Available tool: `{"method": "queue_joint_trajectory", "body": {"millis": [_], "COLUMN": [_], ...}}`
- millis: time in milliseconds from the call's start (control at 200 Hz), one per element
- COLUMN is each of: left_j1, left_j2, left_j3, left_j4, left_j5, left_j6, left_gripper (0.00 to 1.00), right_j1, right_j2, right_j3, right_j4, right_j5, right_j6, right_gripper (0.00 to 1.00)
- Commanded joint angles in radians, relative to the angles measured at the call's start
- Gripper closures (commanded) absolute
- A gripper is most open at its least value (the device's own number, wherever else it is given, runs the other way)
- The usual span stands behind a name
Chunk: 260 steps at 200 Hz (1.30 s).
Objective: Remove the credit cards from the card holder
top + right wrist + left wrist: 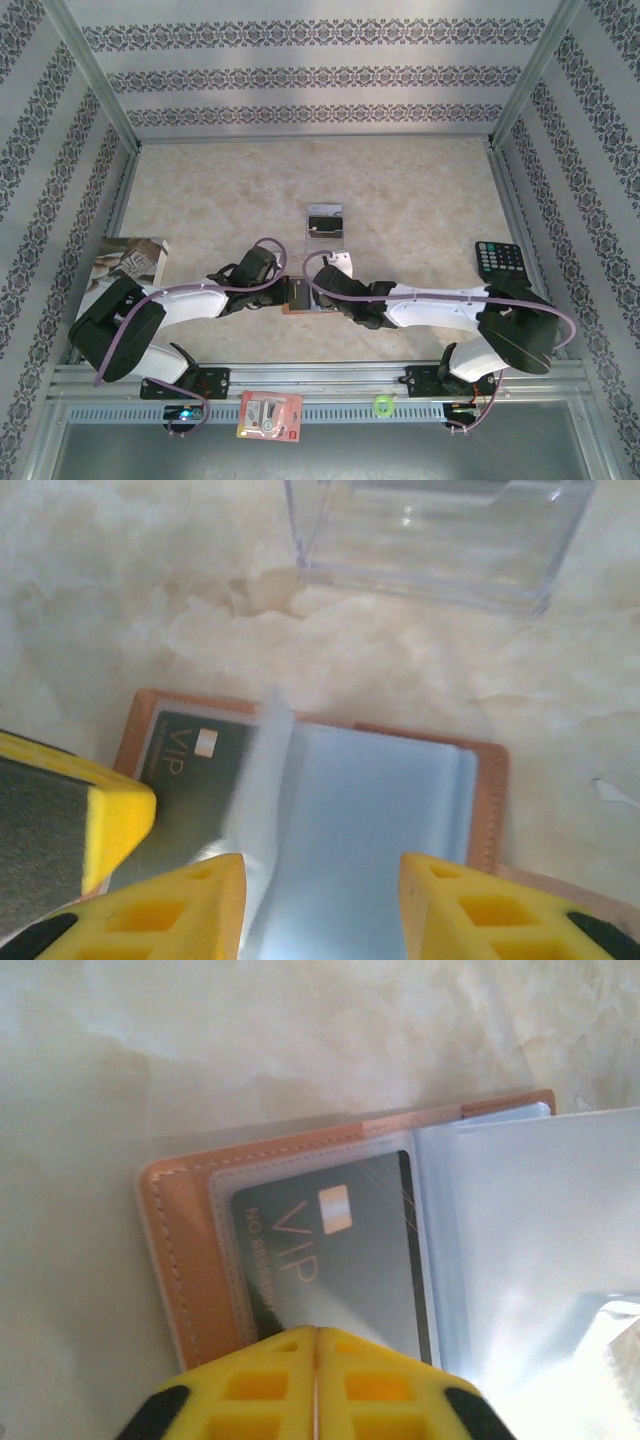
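1. The card holder (296, 308) lies open and flat on the marbled table (420, 190), at about 6 o'clock from the table's middle, between the two grippers
2. One credit card (340, 1260), dark grey with a gold chip and the letters VIP, sits inside a clear sleeve on the holder's 9 o'clock half, framed by the stitched brown border
3. The holder's 3 o'clock half carries a stack of clear pages (520, 1230) over a grey-blue panel, and whether they hold any card cannot be told
4. In the right wrist view one clear page (265, 770) stands upright along the fold, between the card and the flat pages
5. The left gripper (316, 1338) comes in at the holder's 9 o'clock side; its yellow fingers are pressed together with only a thin seam between them, the tips lie at the card's sleeve, and nothing can be seen pinched there
6. The right gripper (320, 870) hangs over the 3 o'clock half with its jaws spread wide, gripping nothing, its left finger just beside the upright page
7. A clear plastic box (440, 540) rests on the table at 12 o'clock from the holder, apart from it
8. A black calculator (497, 260) lies at 3 o'clock by the table's edge, and a printed magazine (130, 258) at 9 o'clock
9. A red-and-white packet (270, 415) sits at 6 o'clock, off the table on the near rail
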<state>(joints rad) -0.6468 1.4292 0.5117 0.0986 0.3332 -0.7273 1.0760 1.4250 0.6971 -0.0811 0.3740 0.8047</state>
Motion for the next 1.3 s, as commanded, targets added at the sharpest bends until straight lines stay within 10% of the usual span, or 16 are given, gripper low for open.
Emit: {"method": "queue_joint_trajectory", "body": {"millis": [0, 685, 1069, 1294], "left_j1": [-0.036, -0.195, -0.112, 0.027], "left_j2": [0.006, 0.357, -0.143, -0.133], "left_j3": [0.052, 0.360, 0.161, 0.072], "left_j4": [-0.054, -0.168, -0.099, -0.151], "left_j5": [0.030, 0.235, -0.007, 0.009], "left_j6": [0.026, 0.086, 0.042, 0.083], "left_gripper": [0.85, 0.82, 0.62, 0.67], "right_j1": [-0.001, -0.098, -0.124, -0.130], "right_j2": [-0.060, -0.308, -0.169, 0.040], "right_j3": [-0.028, -0.163, -0.066, 0.053], "right_j4": [0.000, -0.062, 0.025, 0.044], "right_j5": [0.071, 0.092, -0.150, -0.426], "right_j6": [0.022, 0.050, -0.064, -0.121], "right_gripper": [0.55, 0.57, 0.62, 0.79]}}
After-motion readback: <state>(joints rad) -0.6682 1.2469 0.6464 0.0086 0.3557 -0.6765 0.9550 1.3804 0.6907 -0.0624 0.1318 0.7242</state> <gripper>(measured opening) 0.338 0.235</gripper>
